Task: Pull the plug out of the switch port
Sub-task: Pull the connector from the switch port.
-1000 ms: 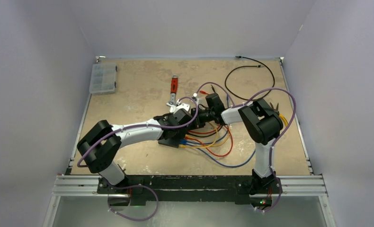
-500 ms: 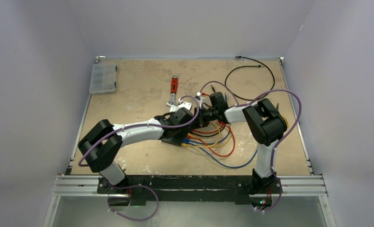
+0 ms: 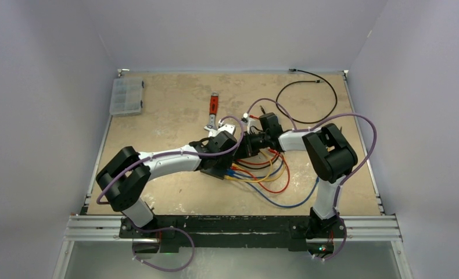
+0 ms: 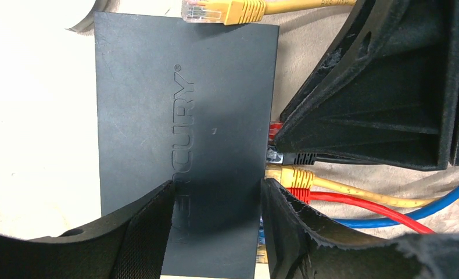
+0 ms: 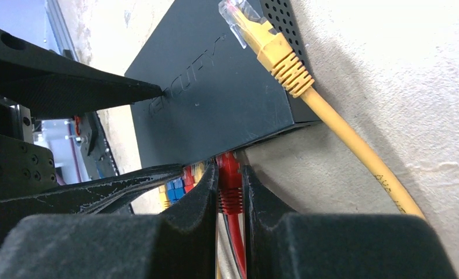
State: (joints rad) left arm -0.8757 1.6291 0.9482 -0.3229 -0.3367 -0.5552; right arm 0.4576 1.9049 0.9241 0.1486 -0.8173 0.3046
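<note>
The switch (image 4: pixel 180 110) is a flat black box lying under my left gripper (image 4: pixel 218 186). The left jaws stand apart over its top, one finger (image 4: pixel 140 232) resting on the lid and the other at the port edge. Several coloured plugs sit in the port row. My right gripper (image 5: pixel 230 171) is shut on the red plug (image 5: pixel 231 192), which is still at the switch's (image 5: pixel 215 99) port edge. In the top view both grippers meet at mid-table, left gripper (image 3: pixel 220 152) and right gripper (image 3: pixel 248 145), hiding most of the switch.
A loose yellow plug (image 4: pixel 224 10) lies at the switch's far corner. Red, yellow and blue cables (image 3: pixel 268 174) loop toward the front. A red-handled wrench (image 3: pixel 214 107), a clear compartment box (image 3: pixel 126 96) and a black cable loop (image 3: pixel 308 96) lie farther back.
The right arm's elbow has swung to the right and its wrist has shifted slightly right. The left arm has barely moved.
</note>
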